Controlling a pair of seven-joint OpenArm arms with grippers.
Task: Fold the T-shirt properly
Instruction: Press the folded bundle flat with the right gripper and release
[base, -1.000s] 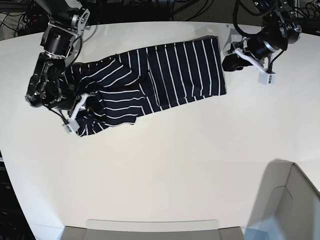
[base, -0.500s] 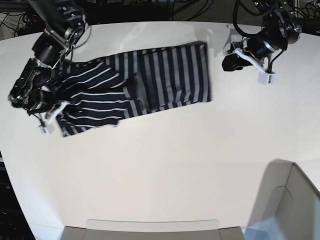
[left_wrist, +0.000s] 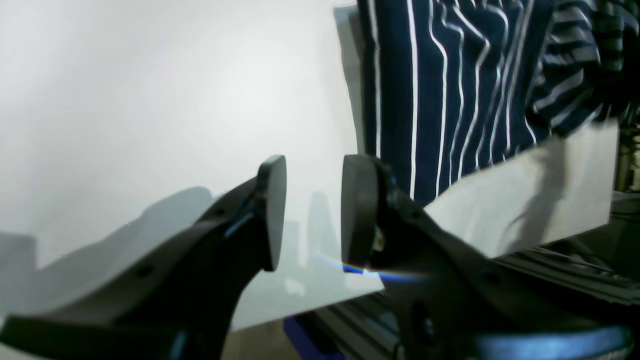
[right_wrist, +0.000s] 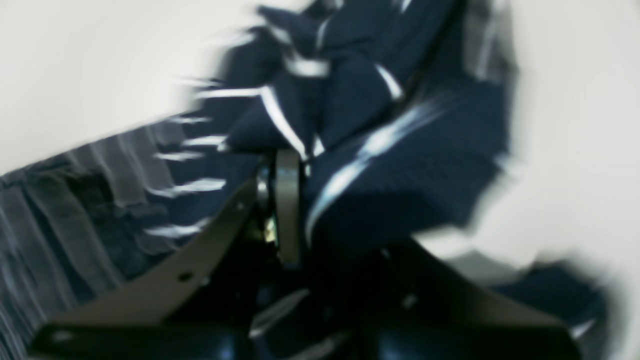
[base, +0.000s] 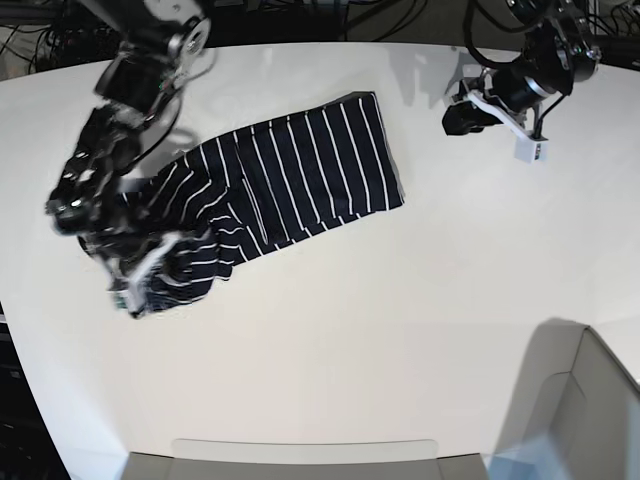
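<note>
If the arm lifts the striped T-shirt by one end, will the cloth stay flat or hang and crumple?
The T-shirt will probably hang limp: it already bunches into folds where the right gripper pinches it. It looks thin and light, lying flat on the table elsewhere. Its free end would likely drag along rather than lift stiffly.

Probably a robotics lab: white table (base: 330, 330), tangled cables (base: 400, 18) behind.
</note>
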